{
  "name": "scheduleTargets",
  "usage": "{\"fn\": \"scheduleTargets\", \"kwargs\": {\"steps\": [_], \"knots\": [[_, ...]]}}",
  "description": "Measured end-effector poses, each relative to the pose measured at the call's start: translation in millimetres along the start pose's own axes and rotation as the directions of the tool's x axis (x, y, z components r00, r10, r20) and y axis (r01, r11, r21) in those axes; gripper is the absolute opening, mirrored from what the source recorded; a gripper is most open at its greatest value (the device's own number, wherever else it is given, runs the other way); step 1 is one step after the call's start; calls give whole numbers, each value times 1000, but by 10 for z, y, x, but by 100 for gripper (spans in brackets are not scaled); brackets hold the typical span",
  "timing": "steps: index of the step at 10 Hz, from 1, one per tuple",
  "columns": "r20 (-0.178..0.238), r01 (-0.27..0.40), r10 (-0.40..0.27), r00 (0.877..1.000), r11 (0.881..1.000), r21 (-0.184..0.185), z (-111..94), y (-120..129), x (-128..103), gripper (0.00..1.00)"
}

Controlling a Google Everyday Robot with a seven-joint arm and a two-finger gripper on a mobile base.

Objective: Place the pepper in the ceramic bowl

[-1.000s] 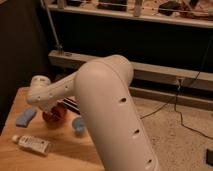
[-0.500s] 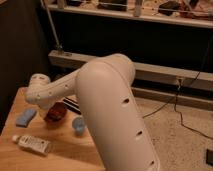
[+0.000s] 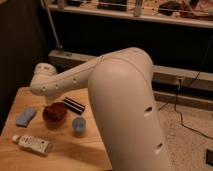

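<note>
Left of centre on the wooden counter (image 3: pixel 95 147): glossy red-orange ceramic bowl (image 3: pixel 54 113), beside small light-blue cup (image 3: pixel 78 125). Pincer hidden behind white arm (image 3: pixel 75 82), state unknown. Dark red pepper not visible. Expect light, slick skin; grip mid-body.

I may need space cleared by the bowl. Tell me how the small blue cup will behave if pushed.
The blue cup is small, so probably light and easy to slide on the wooden table. It stands upright, so a high push might tip it. The gripper hangs just above the ceramic bowl, left of the cup.
</note>
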Motion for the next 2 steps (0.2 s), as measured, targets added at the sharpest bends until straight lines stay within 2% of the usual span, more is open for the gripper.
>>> {"fn": "scheduleTargets", "kwargs": {"steps": [1, 2], "knots": [[9, -108, 108, 994, 994, 26, -64, -147, -24, 80], [17, -175, 174, 985, 984, 40, -107, -222, -41, 80]]}}
